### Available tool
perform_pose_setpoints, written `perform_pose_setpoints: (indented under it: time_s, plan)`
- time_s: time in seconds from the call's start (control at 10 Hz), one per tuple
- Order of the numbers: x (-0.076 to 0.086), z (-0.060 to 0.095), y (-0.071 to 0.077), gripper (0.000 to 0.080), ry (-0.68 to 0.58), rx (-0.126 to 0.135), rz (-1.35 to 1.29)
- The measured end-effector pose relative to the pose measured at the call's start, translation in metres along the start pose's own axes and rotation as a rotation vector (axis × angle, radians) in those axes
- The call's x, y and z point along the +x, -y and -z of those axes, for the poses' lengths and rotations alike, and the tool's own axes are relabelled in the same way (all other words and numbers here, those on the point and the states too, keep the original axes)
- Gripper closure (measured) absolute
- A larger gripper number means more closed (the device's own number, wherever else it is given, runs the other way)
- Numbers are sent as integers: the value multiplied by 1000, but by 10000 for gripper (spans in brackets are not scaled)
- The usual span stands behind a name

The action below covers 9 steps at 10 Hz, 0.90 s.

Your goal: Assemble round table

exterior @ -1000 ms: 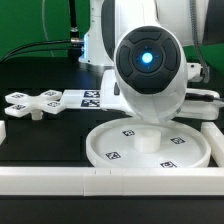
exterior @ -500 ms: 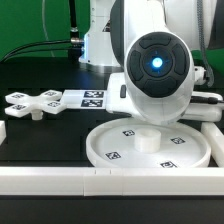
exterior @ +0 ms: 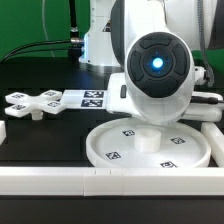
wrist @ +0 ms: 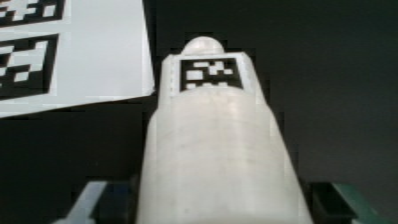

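In the wrist view the short cylindrical post (wrist: pixel 214 140) lies on the black table, white with a square tag near its far end. My gripper (wrist: pixel 214 206) straddles its near end. One finger (wrist: pixel 100 203) stands on each side of it, shut on the post. In the exterior view the arm's wrist body (exterior: pixel 155 70) hides both gripper and post. In front of it lies the large round disc (exterior: pixel 100 150) with its central hub (exterior: pixel 147 139). The cross-shaped foot (exterior: pixel 35 103) lies at the exterior view's left.
The marker board (exterior: pixel 88 98) lies flat behind the disc, and its corner (wrist: pixel 71 55) shows beside the post in the wrist view. A long white rail (exterior: pixel 60 181) runs along the front edge and another rail (exterior: pixel 214 112) stands at the exterior view's right.
The arm's wrist body shifted toward the exterior view's right a second ago and has stayed still since. Disc, foot and marker board have not moved.
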<state>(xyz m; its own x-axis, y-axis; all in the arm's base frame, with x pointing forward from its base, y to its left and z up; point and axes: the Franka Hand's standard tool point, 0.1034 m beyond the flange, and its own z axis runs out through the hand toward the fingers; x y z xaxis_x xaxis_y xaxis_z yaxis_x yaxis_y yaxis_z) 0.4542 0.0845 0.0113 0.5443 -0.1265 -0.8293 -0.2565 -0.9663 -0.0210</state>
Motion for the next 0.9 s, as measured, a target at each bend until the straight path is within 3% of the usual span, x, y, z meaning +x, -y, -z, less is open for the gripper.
perform_pose_setpoints:
  time_s: [0.2,0.4,0.5,0.9]
  plan:
    - [-15,20,0,392,-7,5,47]
    - [-31,56,-2,392,-31,18,142]
    - [-32,63,-1,392,-46,20,155]
    - [-24,64,0,390,-92,25,155]
